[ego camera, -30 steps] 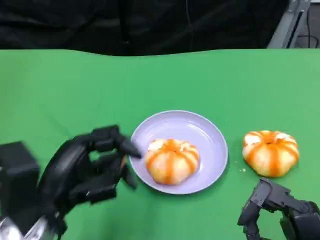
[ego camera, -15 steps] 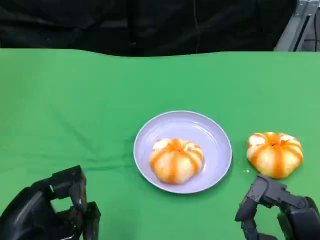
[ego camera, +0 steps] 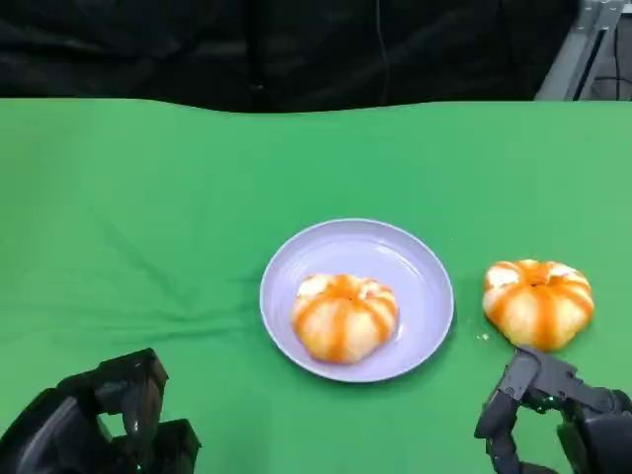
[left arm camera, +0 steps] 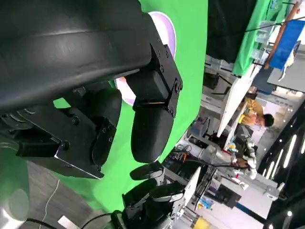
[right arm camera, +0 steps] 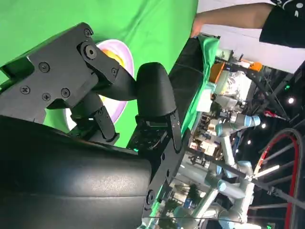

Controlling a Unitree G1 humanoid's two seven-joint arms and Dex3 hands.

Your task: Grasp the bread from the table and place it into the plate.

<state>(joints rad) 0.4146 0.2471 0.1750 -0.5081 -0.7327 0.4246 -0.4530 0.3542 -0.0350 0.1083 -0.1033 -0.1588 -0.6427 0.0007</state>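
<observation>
Head view: glossy round bread (ego camera: 344, 316) in smooth lilac plate (ego camera: 420, 259); both hands' fingers apart, empty.

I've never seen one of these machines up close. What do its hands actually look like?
Both hands are black and blocky. The left hand has a rounded, glossy shell and thick fingers with smooth, rounded tips. The right hand shows flat, angular plates fastened with small round screws. A tiny green light glows on each hand in the head view.
</observation>
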